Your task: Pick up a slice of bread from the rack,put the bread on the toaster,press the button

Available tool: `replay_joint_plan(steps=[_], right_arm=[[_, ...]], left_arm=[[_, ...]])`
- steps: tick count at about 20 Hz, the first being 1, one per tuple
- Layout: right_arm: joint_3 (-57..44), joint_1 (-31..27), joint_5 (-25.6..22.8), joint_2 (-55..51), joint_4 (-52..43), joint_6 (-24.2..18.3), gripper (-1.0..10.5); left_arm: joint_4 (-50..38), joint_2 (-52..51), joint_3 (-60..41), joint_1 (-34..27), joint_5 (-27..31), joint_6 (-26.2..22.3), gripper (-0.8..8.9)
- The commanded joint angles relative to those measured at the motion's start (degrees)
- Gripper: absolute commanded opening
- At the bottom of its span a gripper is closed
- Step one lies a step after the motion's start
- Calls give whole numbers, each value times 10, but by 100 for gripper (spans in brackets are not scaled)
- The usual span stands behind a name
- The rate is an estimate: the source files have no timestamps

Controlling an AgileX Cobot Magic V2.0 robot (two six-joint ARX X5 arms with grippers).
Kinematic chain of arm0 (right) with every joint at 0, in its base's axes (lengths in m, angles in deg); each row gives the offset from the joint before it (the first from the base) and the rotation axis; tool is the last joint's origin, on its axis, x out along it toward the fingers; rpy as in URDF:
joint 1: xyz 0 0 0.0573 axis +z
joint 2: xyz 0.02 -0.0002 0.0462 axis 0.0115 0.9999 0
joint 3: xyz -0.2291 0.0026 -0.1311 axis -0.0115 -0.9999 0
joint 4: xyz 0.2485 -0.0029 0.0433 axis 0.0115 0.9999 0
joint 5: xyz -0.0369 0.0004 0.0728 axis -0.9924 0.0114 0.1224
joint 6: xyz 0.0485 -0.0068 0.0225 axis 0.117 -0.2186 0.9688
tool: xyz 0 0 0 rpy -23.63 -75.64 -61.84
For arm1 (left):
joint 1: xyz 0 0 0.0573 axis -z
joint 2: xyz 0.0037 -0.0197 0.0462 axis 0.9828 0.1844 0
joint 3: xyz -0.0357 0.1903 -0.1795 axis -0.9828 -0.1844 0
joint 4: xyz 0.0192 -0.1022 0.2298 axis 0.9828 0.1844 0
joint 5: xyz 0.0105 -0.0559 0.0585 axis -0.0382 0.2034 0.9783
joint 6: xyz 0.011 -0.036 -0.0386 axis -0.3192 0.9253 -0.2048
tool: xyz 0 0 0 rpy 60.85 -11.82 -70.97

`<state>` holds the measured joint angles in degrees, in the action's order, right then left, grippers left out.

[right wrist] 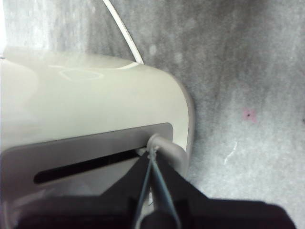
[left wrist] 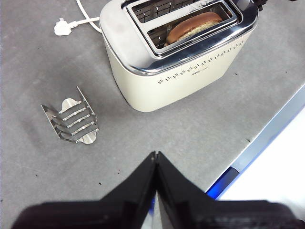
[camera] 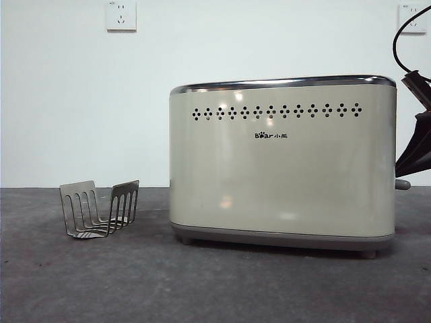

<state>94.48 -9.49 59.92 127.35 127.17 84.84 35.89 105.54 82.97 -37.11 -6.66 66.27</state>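
Pressing looks like the step in hand: the button (right wrist: 164, 145), a small grey lever knob, sits at the low end of the dark vertical slot on the toaster's narrow side, and the right gripper (right wrist: 151, 157) has its closed jaw tips resting on top of it — jaws together, holding nothing. The lever's travel runs along that slot, so any remaining push goes straight down toward the table; judged from the knob's position, it may already be near the bottom of its stroke. In the front view the knob (camera: 402, 184) pokes out low on the toaster's right end with the dark right arm just above it. The slice of bread (left wrist: 194, 26) lies sunk in the nearer slot of the toaster (left wrist: 162, 71), brown crust showing, long axis along the slot. The rack (left wrist: 71, 121) stands empty, off to the toaster's other side and apart from it. The left gripper (left wrist: 155, 157) hangs high above the table, jaws pressed together, clamping nothing — it waits, well away from the lever. Surface: dark grey mottled table (camera: 135, 282); a white power cord and plug (left wrist: 62, 27) lie behind the toaster. Plain white wall beyond, with a socket (camera: 121, 15).
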Motion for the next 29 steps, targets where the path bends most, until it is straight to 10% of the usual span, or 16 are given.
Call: replay_joint_plan(steps=[1, 24, 29], right_arm=[[-25, 3, -54, 20, 13, -9, -7], [-12, 3, -35, -298, 59, -9, -3], [88, 4, -155, -410, 141, -11, -3]], left_arm=[[-1, -1, -5, -1, -1, 3, -8], [-1, -1, -5, -1, -5, 4, -5], [-1, 0, -5, -1, -5, 4, -4]])
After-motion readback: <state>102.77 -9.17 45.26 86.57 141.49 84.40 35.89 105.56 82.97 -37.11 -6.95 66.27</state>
